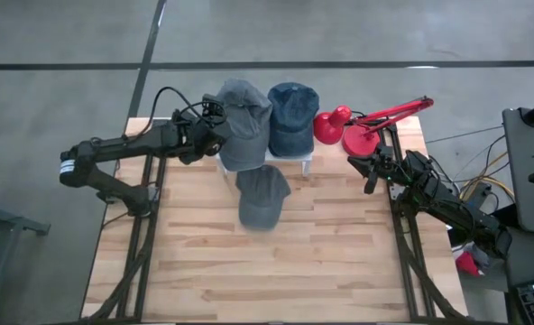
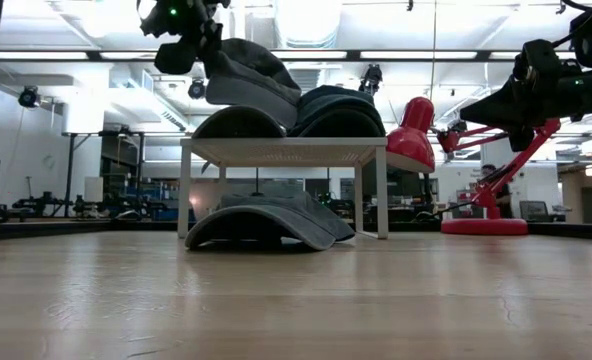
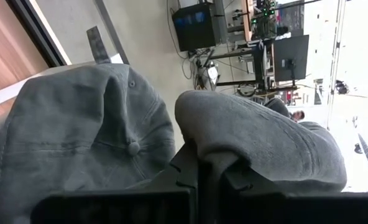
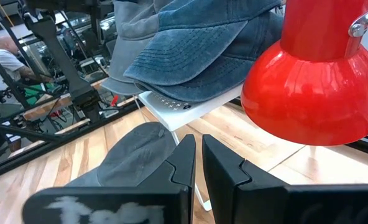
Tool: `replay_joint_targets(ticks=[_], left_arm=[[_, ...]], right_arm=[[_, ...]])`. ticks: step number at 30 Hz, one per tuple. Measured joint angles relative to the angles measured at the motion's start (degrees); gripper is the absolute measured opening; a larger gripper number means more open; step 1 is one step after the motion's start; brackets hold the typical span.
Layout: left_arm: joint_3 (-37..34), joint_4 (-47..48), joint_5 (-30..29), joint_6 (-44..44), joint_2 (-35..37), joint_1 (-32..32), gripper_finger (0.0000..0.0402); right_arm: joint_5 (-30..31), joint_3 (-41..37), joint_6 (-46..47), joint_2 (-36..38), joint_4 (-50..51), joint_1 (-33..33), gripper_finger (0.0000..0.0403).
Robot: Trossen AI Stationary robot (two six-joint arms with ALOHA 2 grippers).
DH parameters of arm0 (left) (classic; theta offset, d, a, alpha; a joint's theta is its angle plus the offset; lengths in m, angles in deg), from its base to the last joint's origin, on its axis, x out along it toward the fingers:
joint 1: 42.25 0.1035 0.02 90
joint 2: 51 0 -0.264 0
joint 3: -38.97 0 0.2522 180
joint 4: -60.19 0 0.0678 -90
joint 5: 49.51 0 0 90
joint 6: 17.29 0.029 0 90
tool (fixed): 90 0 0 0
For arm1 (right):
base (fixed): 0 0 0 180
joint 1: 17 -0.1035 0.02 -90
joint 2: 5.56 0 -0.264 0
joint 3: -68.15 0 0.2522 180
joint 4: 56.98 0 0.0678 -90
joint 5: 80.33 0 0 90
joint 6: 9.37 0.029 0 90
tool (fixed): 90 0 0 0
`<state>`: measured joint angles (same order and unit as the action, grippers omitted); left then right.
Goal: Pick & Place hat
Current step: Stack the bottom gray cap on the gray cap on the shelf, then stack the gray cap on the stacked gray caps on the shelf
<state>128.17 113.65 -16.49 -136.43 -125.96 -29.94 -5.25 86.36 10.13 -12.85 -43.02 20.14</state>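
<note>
A grey hat [image 1: 243,122] sits tilted on top of another dark hat [image 2: 238,122] on the left of a small white shelf [image 2: 286,150]. A blue denim hat [image 1: 292,117] lies on the shelf beside it. A third grey hat [image 1: 262,197] lies on the table in front of the shelf, resting on its brim and rim. My left gripper [image 1: 215,122] is at the top grey hat's left side, shut on it. My right gripper [image 1: 369,171] waits shut and empty near the table's right edge, by the red lamp. My left gripper pinches a rounded grey fold at the hat's left edge [image 3: 224,158] between its two fingers, coming in from the table's left and a little from above. The hat [image 2: 246,75] is tilted, its held side raised, its lower part on the dark hat beneath.
A red desk lamp [image 1: 357,131] stands at the table's far right, its shade [image 4: 321,81] close beside the shelf and above my right gripper [image 4: 197,155]. Bare wooden table [image 1: 276,271] stretches toward the near edge.
</note>
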Motion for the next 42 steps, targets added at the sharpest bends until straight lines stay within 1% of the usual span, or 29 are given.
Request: replay_joint_targets(ticks=[9, 15, 21, 26, 29, 34, 39, 42], left_arm=[[-0.02, 0.0, 0.15, 2.79, 0.07, 0.37, 0.0059], [-0.04, 0.0, 0.58, 5.53, 0.8, 0.37, 0.0104], [-0.07, 0.02, 0.99, 10.83, 3.0, 0.37, 0.0158], [-0.07, -0.02, 2.05, 17.8, 5.76, 0.37, 0.0189], [-0.07, -0.02, 2.56, 21.4, 6.96, 0.37, 0.0197], [-0.16, 0.01, 4.11, 26.31, 7.3, 0.7, 0.0196], [-0.39, 0.53, 5.95, 28.89, 7.3, 1.83, 0.0196], [-0.39, 0.79, 6.86, 31.91, 7.52, 2.66, 0.0195]], right_arm=[[0.0, 0.0, 0.02, 0.0, -0.01, 0.0, 0.0027], [0.0, 0.0, 0.04, 0.0, 0.0, 0.01, 0.0027], [0.0, 0.0, 0.04, 0.0, -0.02, -0.01, 0.0027], [0.0, 0.0, 0.04, 0.0, -0.02, 0.0, 0.0027], [0.0, 0.0, 0.04, 0.0, -0.04, 0.0, 0.0027], [0.0, 0.0, 0.04, 0.0, -0.04, -0.01, 0.0027], [0.0, 0.0, 0.66, 0.0, -0.04, 0.01, 0.0027], [0.02, 0.0, 2.24, 0.0, -0.04, 0.01, 0.0027]])
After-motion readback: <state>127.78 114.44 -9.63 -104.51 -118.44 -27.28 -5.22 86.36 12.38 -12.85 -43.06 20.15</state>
